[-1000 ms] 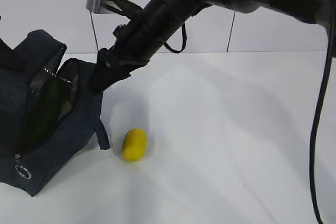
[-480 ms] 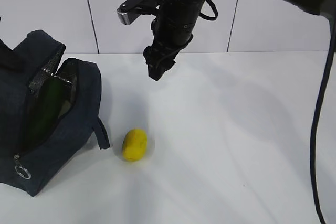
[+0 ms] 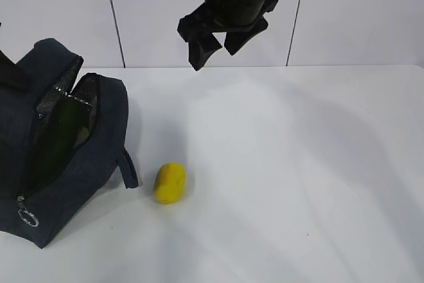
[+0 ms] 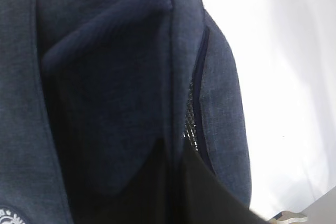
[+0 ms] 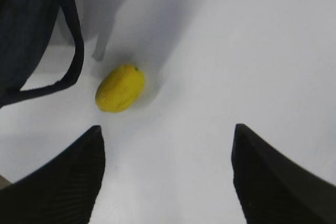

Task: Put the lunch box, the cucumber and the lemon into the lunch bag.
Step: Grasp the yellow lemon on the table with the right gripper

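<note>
At the far left of the exterior view, the lunch bag (image 3: 66, 164) is seen standing on the white worktop (image 3: 298, 177), its zipper undone and its mouth gaping toward the right. A dark green shape, taken to be the cucumber (image 3: 56, 140), is seen inside the opening; whether the lunch box is also in there cannot be told. A metal ring pull (image 3: 27, 217) hangs at the near lower corner of the bag, and a loop handle (image 3: 129, 167) droops down its right side onto the worktop. In the left wrist view, navy fabric fills most of the picture, with a strip of zipper teeth and a sliver of a round white logo (image 4: 10, 214) at the lower left edge. The left pincer itself is partly seen at the left edge of the exterior view; its jaws are pressed together.

Just right of the bag, near the handle but apart from it, the lemon (image 3: 169, 182) lies on the bare worktop. In the right wrist view it is seen ahead and to the left of the spread fingers (image 5: 63, 182).

Farther right and high up, the right pincer (image 3: 218, 41) is held in the air above the worktop, well apart from the lemon, with its jaws spread wide and nothing between them.
</note>
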